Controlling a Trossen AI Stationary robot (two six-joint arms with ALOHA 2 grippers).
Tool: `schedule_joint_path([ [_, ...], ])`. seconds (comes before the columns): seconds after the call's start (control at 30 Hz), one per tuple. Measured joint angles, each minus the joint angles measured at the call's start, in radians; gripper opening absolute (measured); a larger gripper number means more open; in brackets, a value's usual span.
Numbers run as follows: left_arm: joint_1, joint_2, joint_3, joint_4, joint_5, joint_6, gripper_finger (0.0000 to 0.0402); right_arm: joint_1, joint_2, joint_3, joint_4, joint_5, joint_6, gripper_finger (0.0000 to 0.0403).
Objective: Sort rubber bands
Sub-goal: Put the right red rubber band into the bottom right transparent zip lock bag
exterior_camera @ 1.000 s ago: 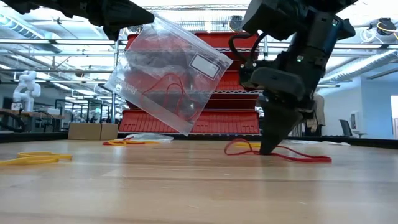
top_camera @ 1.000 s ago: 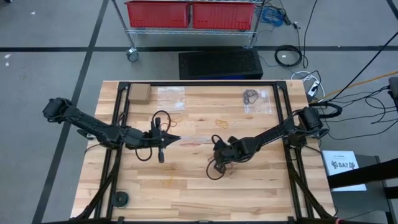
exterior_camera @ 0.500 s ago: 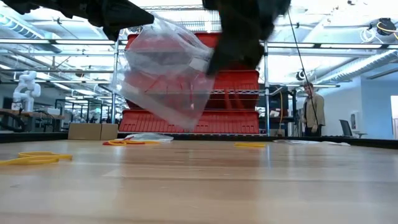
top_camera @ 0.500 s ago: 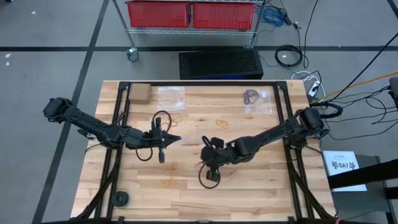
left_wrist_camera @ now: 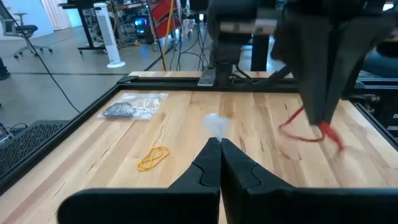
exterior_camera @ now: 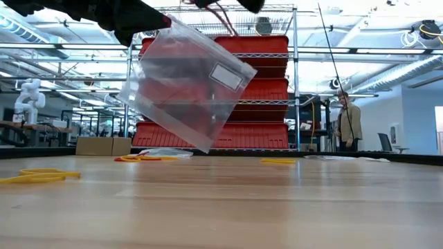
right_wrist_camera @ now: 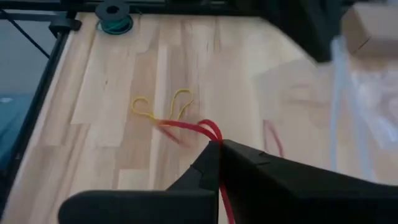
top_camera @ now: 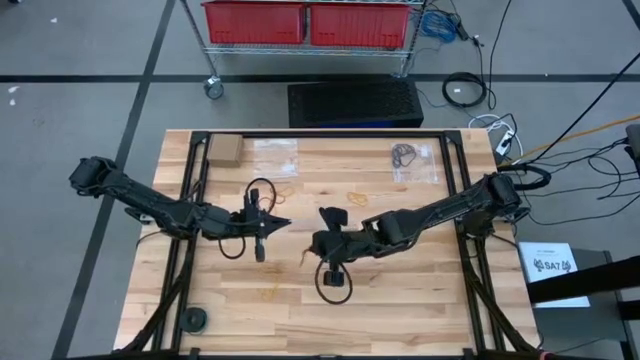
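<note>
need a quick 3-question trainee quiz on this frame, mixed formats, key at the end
1. True or false: the right gripper is shut on a red rubber band.
2. What does the left gripper hold up off the table? A) cardboard box B) clear plastic bag C) black cable
3. Fill in: in the left wrist view, a loose ____ rubber band lies on the wooden table.

Key:
1. True.
2. B, the clear plastic bag.
3. Yellow: the yellow rubber band.
</note>
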Motion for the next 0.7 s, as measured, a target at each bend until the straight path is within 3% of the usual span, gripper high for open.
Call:
schedule_joint_path([
  [0.13, 0.0, 0.0, 0.0, -0.001, 0.0, 0.0, 0.0, 0.0, 0.0, 0.05, -0.026, 0.036, -0.054, 0.0],
  [0.37, 0.0, 0.0, 0.0, -0.001, 0.0, 0.0, 0.0, -0.003, -0.001, 0.117, -0.07, 0.188, -0.13, 0.0],
  [0.7, 0.0, 0.0, 0.0, 0.0, 0.0, 0.0, 0.0, -0.005, -0.001, 0.123, -0.043, 0.381, -0.115, 0.0],
])
